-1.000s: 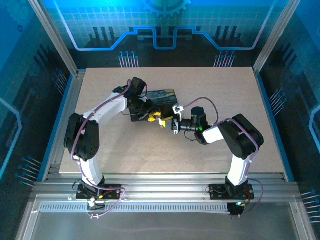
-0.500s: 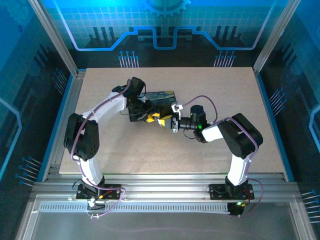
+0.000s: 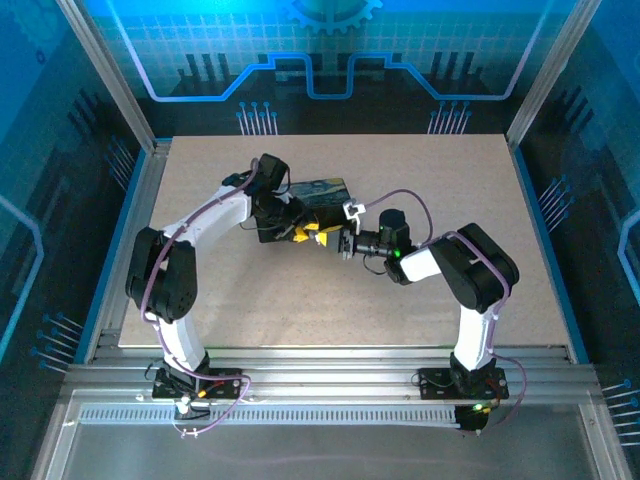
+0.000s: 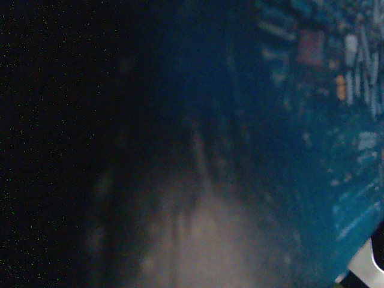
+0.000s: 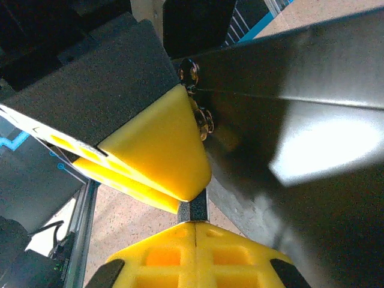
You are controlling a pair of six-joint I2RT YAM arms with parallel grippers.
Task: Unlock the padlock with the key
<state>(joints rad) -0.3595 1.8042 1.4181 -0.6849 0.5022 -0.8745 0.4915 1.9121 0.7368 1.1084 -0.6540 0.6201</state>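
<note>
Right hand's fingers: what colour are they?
Yellow; the fingers show best in the right wrist view.

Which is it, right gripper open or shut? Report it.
Shut. The right gripper's yellow fingers press together with no gap in the wrist view, pinching what looks like the key, a small dark stub.

— What colour is the table [image 3: 420,170]?
— Sandy, with tiny specks.
— And the arms [image 3: 215,215]?
— White and black, with purple wires [image 3: 400,196].
— The fingers [image 5: 156,144]?
— Bright yellow.
— The box [image 5: 300,72]?
— Dark grey. Its lid [image 3: 325,188] has blue and yellow swirls.
— The key [image 5: 193,210]?
— Dark grey too.
— The walls [image 3: 60,120]?
— Blue, with light blue lines.
— That little light [image 3: 400,255]?
— Green.
</note>
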